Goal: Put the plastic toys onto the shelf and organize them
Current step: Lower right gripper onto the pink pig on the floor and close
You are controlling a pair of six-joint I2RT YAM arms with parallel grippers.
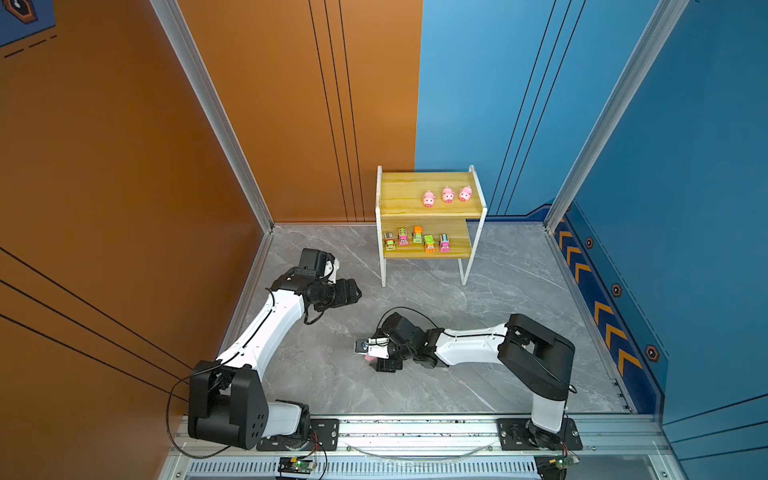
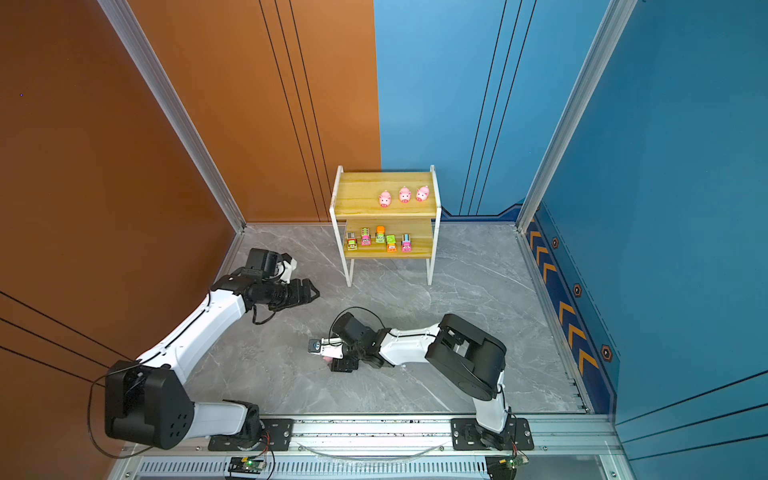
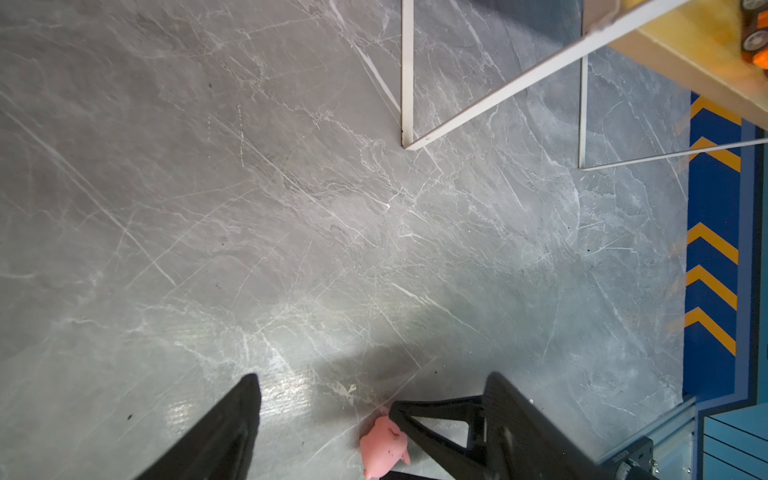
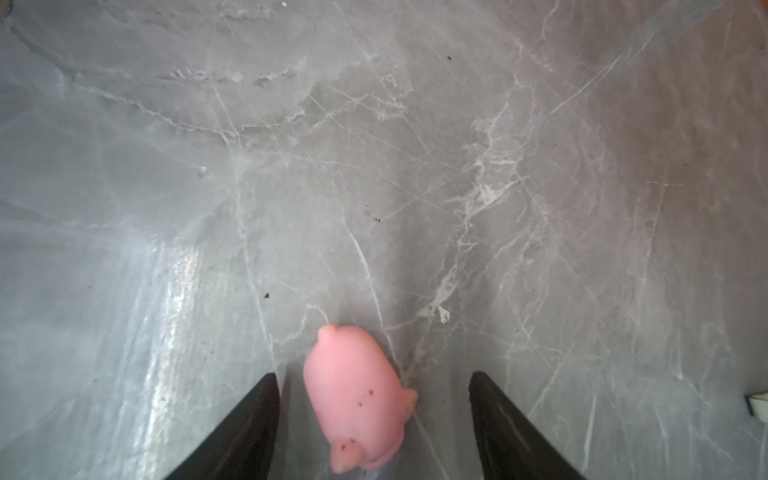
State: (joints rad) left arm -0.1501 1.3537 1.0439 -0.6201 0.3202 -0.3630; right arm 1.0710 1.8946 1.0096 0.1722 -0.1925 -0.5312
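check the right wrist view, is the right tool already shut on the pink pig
No: the pink pig lies on the grey floor between the right tool's fingers, with floor visible on both sides.

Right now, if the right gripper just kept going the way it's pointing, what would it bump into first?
Probably the pink pig lying on the grey floor between the open right gripper fingers; beyond it only bare floor shows, though depth is hard to judge.

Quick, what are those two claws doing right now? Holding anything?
Left gripper: open, holding nothing.
Right gripper: open, its fingers on either side of a pink pig on the floor, not gripping it yet.
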